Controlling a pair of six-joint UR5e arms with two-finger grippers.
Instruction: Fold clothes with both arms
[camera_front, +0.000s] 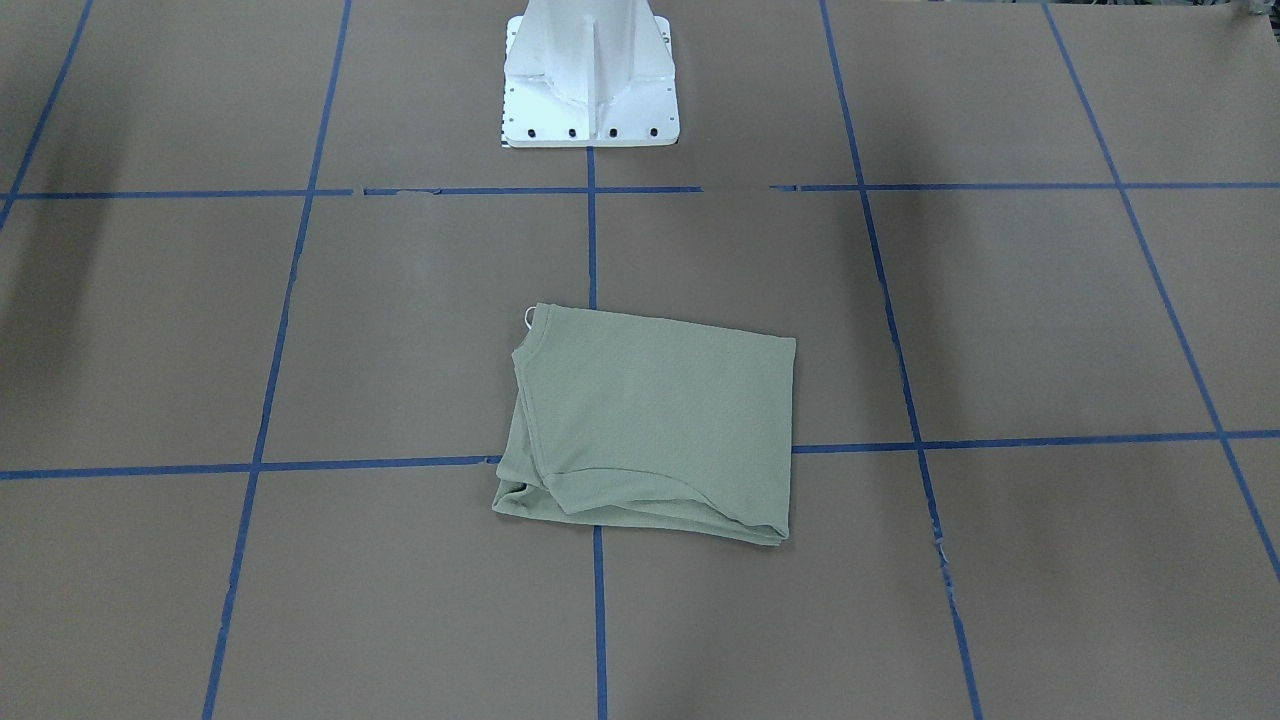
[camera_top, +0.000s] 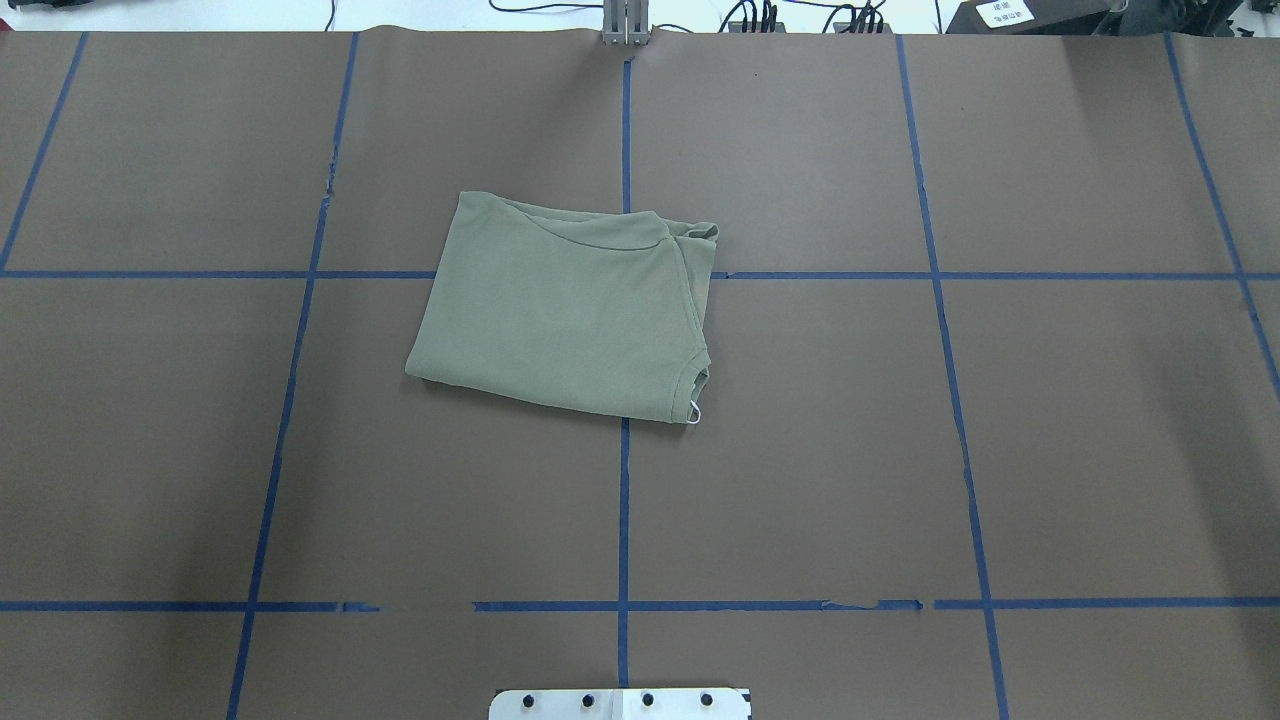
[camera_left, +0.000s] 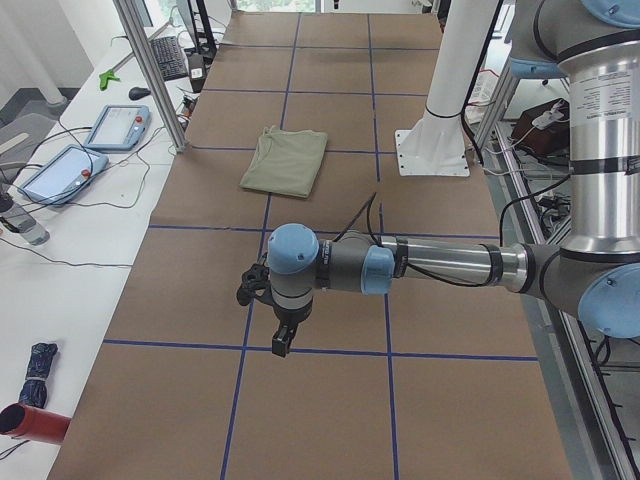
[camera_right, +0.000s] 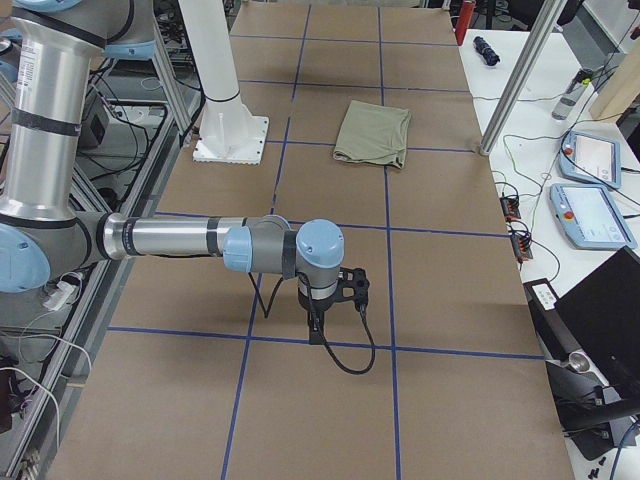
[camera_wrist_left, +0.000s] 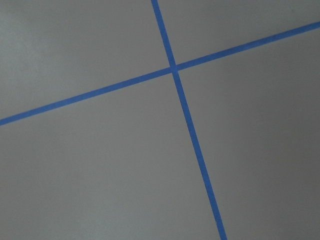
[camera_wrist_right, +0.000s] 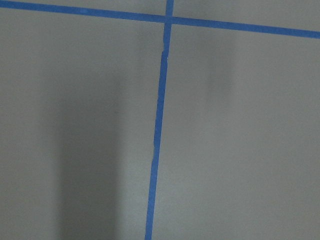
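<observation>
At centre, the shirt (camera_top: 560, 305) lies crosswise, collar (camera_top: 697, 385) toward pedestal (camera_top: 620, 703).

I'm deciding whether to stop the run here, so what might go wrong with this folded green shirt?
The folded sage-green knit shirt has under-layers bunched out at one corner; another grasp there may drag the stack open. The white tag loop sticks out at the collar and might snag.

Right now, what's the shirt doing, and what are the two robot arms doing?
shirt: folded into a rectangle, lying flat on the table, nothing touching it.
left arm: stretched out over the table, far from the shirt; jaws cannot tell.
right arm: stretched out too, far from the shirt; jaws cannot tell.
</observation>
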